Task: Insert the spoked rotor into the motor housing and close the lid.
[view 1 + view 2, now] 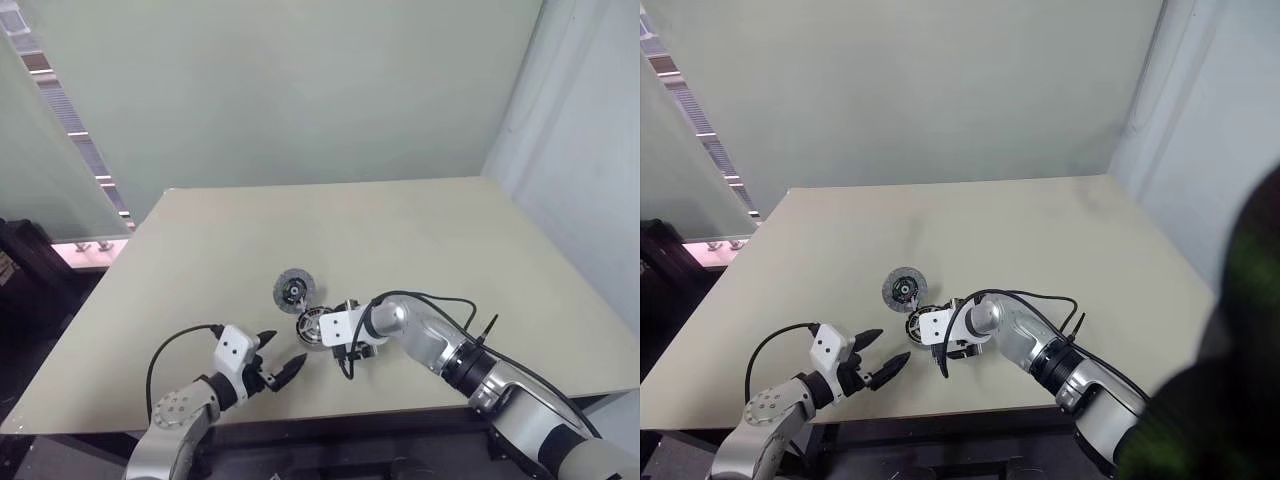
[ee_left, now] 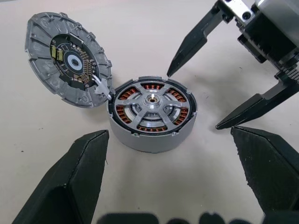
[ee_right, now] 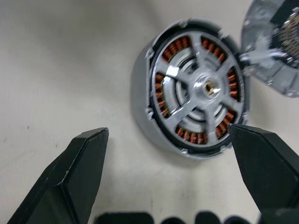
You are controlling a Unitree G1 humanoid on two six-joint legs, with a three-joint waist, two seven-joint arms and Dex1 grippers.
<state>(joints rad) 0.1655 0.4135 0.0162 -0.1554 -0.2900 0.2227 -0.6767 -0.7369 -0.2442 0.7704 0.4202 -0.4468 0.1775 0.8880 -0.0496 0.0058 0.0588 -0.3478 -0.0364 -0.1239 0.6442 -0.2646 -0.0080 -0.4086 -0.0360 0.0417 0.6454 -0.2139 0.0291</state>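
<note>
with the rotor (image 2: 153, 105) seated in the housing (image 2: 140, 135), my wide-open, empty right gripper (image 2: 223, 98) could knock the propped lid (image 2: 67, 58) sideways instead of shutting it.

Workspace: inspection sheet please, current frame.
Surface: beige table, bare apart from the parts.
Job's things: spoked rotor sits inside the motor housing; lid swung open, leaning at the housing's rim, inner side showing.
Clutter: nothing seen.
Grippers: left hand open, near table edge; right hand open, beside the housing, holding nothing.
Cables: black cable on left arm, another on right arm.
Surroundings: pale wall, glass panel.
</note>
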